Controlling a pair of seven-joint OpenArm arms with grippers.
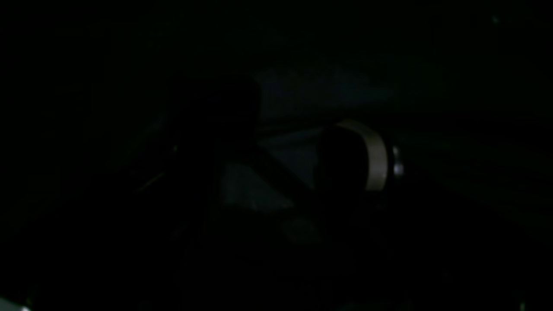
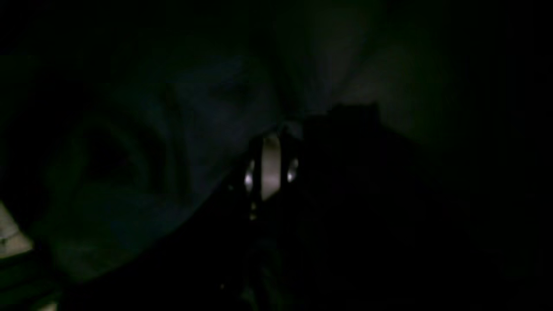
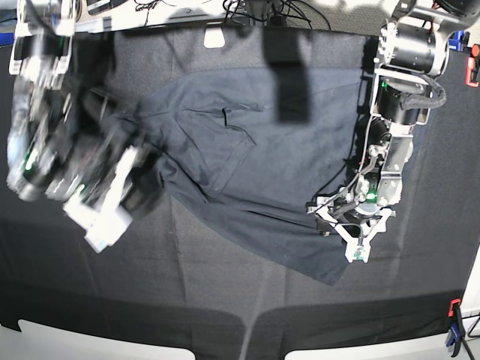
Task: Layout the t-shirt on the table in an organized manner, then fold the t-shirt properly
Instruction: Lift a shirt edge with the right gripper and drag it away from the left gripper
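Clearly the t-shirt [image 3: 247, 187] is soft and limp; left claw [image 3: 352, 240] is spread at its hem, right claw [image 3: 112, 202] pressed together, blurred.

base: evenly lit from above, sharp on the left arm side, soft shadows on desk [image 3: 225, 300] | heavy motion blur over right gripper [image 3: 112, 202] | both wrist views: nearly black, faint glints only, grainy, detail lost
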